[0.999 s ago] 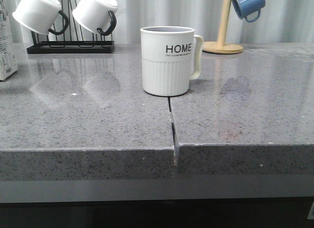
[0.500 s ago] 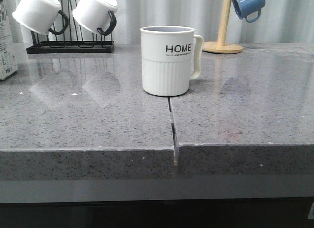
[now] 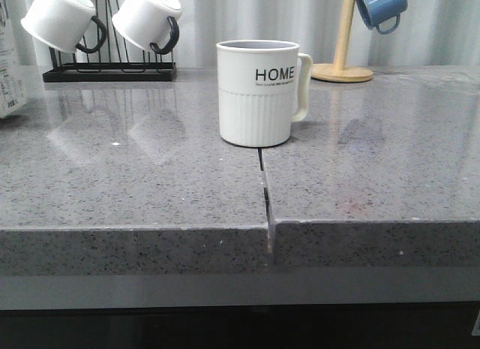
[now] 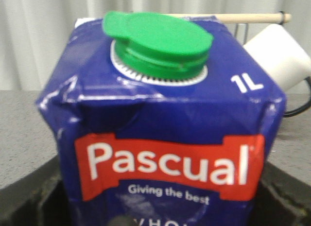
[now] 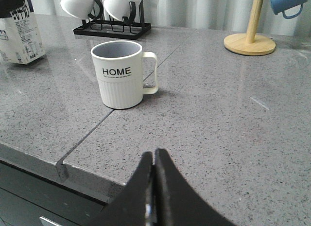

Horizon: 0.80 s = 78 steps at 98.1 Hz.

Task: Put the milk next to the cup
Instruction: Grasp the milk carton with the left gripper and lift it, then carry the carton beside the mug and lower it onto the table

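The milk (image 4: 165,114) fills the left wrist view: blue top, green cap, red "Pascual" band. It sits between my left gripper's (image 4: 158,214) dark fingers (image 4: 29,197), which are closed on its sides. In the front view only a white strip of the milk (image 3: 9,71) shows at the far left edge. The right wrist view shows the milk (image 5: 19,39) far left of the cup with my left gripper (image 5: 12,5) on its top. The white "HOME" cup (image 3: 257,94) stands mid-counter, handle to the right. My right gripper (image 5: 154,155) is shut and empty, over the counter nearer the front edge than the cup (image 5: 119,75).
A black rack (image 3: 109,71) with two white black-handled mugs (image 3: 56,19) stands at the back left. A wooden stand (image 3: 341,64) with a blue mug (image 3: 381,5) stands at the back right. A seam (image 3: 264,184) runs from the cup to the counter's front edge.
The milk at the left edge of the front view has shifted a little left and upward. The cup stands where it did.
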Motion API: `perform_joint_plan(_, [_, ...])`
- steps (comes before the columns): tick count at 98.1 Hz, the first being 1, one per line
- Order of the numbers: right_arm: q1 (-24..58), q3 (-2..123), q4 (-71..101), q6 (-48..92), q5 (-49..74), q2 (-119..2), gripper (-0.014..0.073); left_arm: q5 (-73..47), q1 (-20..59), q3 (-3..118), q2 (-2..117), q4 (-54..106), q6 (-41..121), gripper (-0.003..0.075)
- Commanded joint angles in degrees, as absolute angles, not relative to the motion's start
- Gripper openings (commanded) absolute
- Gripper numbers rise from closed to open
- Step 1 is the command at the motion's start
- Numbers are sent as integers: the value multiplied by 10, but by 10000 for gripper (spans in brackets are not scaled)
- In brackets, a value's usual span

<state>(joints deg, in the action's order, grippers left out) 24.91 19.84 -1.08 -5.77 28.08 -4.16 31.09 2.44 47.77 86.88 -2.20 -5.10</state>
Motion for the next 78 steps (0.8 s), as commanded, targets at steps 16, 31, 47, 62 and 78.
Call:
perform_joint_plan(16, [250, 211, -10, -54, 238, -49, -18, 255, 77, 496, 762, 6, -54, 195])
perform_joint_plan(31, [250, 211, -10, -54, 238, -49, -18, 206, 118, 496, 725, 6, -52, 195])
perform_joint_plan(47, [250, 211, -10, -54, 238, -49, -18, 202, 207, 496, 721, 54, 6, 195])
perform_joint_plan(62, [250, 211, -10, -54, 238, -49, -18, 242, 260, 496, 739, 102, 43, 195])
perform_joint_plan(78, [250, 211, -10, -54, 238, -49, -18, 265, 301, 515, 777, 125, 52, 195])
